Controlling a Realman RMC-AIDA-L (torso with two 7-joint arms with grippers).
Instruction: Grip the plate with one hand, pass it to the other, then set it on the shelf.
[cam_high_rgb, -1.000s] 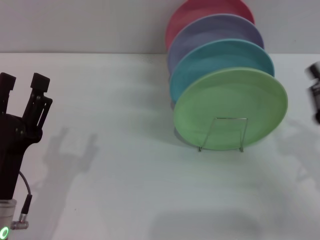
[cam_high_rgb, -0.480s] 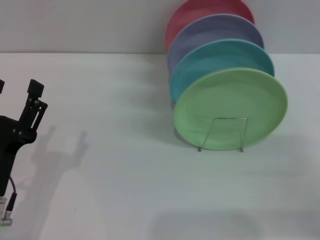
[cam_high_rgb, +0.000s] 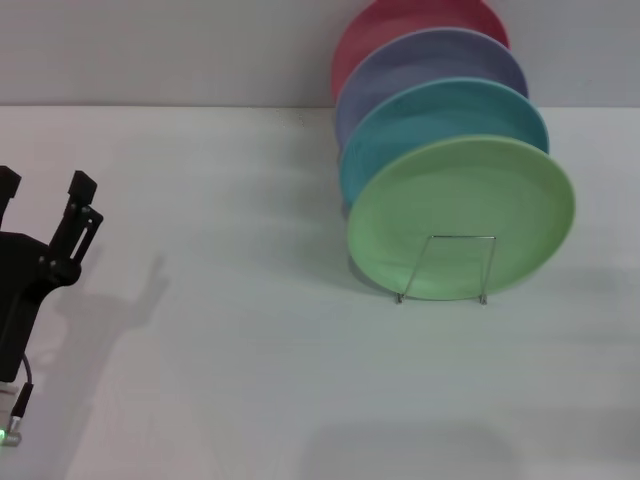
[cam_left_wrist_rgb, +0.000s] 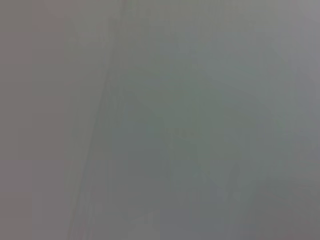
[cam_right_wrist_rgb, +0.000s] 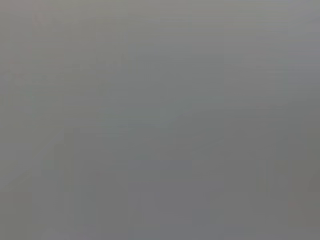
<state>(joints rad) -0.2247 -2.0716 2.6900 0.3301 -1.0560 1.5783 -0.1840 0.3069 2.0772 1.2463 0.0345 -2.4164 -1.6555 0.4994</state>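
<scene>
Light green and matte, the plate (cam_high_rgb: 461, 216) stands on edge right of centre in the head view, leaning back against a turquoise plate (cam_high_rgb: 440, 120), with a lavender plate (cam_high_rgb: 425, 60) and a pink plate (cam_high_rgb: 380, 30) ranked behind it toward the upper edge of the frame; the silver wire shelf (cam_high_rgb: 446, 267) shows as a thin bent loop across the green plate's lower front, its feet on the white table (cam_high_rgb: 250, 350). By the look of it the plate is already seated in the rack, so the placing appears done and what remains, I judge, is only to get the arms clear. At the far left edge of the frame the left gripper (cam_high_rgb: 40, 195) points up toward the top of the picture with its two black fingers spread apart and nothing between them, well apart from the plates. No right gripper appears in the head view, and both wrist views give only a featureless grey, so neither tells anything about the fingers. To finish cleanly, the left arm should move only along the left side of the frame, away from the rack, since the row of plates leans on thin wire and a knock to the table or the front plate could tip the whole file
</scene>
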